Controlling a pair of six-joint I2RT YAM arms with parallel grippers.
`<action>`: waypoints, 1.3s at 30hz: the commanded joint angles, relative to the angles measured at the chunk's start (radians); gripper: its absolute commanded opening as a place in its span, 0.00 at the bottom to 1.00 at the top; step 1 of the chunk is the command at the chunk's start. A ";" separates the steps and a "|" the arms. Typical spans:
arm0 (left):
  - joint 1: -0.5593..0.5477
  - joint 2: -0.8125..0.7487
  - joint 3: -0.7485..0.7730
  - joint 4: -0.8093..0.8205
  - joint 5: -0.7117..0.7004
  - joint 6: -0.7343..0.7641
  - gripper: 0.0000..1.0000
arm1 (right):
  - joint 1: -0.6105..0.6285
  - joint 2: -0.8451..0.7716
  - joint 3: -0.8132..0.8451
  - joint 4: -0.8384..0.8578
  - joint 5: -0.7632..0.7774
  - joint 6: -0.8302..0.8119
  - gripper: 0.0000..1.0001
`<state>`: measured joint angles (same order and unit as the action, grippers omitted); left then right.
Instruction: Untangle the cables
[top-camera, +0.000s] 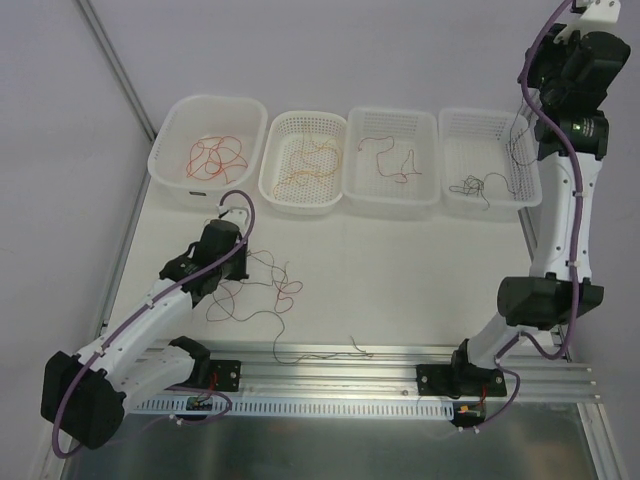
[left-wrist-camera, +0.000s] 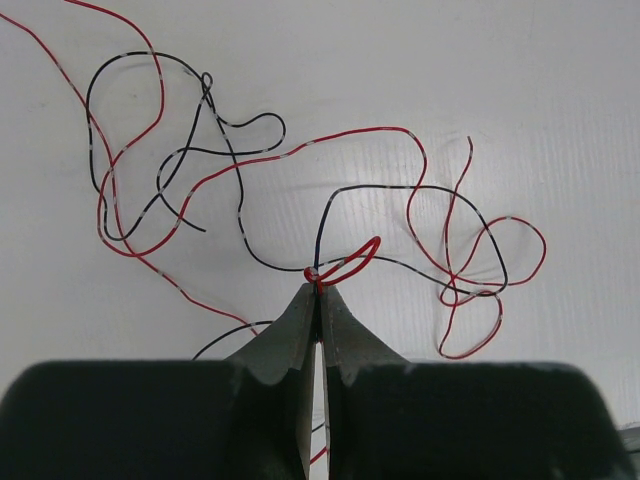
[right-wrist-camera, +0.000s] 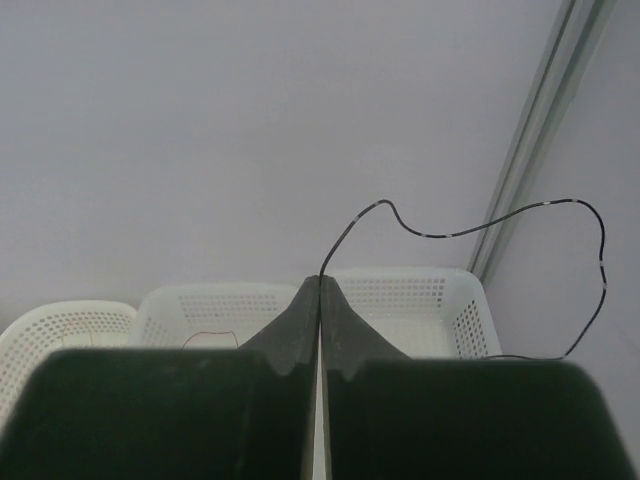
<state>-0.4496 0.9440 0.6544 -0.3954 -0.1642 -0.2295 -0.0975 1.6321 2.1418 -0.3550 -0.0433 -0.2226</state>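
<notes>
No lettering, label, brand, number or sign can be read in any of the 3 views; any marking there may be is too small or blurred to make out.

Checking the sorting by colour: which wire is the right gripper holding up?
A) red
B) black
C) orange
B: the right gripper is shut on a black wire that loops away from its tips.
</notes>
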 joint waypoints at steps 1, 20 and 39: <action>0.008 0.016 0.017 0.027 0.043 0.019 0.01 | -0.056 0.116 0.030 0.134 -0.088 0.061 0.01; 0.008 0.038 0.017 0.047 0.103 0.029 0.01 | -0.140 0.220 -0.296 0.048 -0.095 0.088 0.70; 0.002 0.032 0.045 0.108 0.348 -0.034 0.02 | 0.494 -0.413 -1.150 0.066 -0.254 0.400 0.82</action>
<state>-0.4500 0.9752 0.6559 -0.3340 0.0818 -0.2340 0.3149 1.2530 1.1072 -0.3668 -0.2611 0.0628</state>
